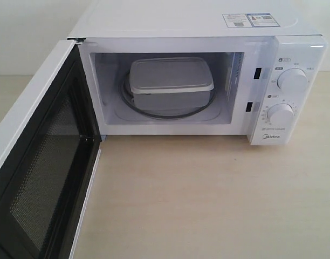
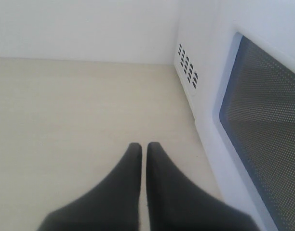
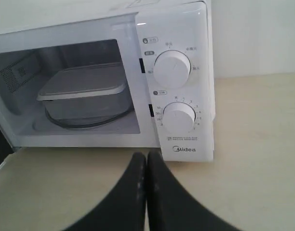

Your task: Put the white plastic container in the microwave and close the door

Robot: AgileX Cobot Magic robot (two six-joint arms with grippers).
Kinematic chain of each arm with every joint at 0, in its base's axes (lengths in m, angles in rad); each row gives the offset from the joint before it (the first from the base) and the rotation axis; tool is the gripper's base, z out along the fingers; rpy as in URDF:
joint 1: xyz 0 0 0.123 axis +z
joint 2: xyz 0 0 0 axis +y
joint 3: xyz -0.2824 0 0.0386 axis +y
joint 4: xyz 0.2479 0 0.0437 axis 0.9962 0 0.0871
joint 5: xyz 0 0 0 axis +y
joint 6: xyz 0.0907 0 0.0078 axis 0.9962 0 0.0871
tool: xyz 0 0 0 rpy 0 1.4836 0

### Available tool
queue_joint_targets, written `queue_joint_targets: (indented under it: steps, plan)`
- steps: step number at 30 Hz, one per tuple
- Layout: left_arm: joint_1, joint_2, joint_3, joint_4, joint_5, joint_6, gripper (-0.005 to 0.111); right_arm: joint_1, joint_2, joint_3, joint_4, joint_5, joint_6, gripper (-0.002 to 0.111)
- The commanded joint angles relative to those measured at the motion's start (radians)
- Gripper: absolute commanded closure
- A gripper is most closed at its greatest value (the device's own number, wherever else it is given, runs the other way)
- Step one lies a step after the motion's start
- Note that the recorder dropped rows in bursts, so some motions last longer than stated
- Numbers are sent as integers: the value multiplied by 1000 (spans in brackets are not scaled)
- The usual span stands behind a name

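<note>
Exterior view: white plastic container [image 1: 171, 81] sits inside the microwave [image 1: 208, 21], door [image 1: 41, 162] wide open; my left pincer [image 2: 143, 150] and right pincer [image 3: 146, 160] are closed, empty

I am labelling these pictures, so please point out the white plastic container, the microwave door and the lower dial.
white plastic container [image 1: 171, 75]: exterior view, middle of its lid.
microwave door [image 1: 46, 164]: exterior view, its dark mesh window.
lower dial [image 1: 280, 115]: exterior view, face of the knob.

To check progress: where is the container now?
In the exterior view the container sits inside the microwave, on the turntable, left of the dials; the door stands open at the left.
</note>
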Motion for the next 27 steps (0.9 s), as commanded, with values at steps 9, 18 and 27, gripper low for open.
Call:
queue_joint_targets:
  steps: [9,18,27]
  plan:
    - [2,-3,3,1,2,-7,102,-9,-246,76,-268,-54,167,108]
    - [2,-3,3,1,2,-7,102,-9,-246,76,-796,41,680,108]
    - [2,-3,3,1,2,-7,102,-9,-246,76,-794,230,669,108]
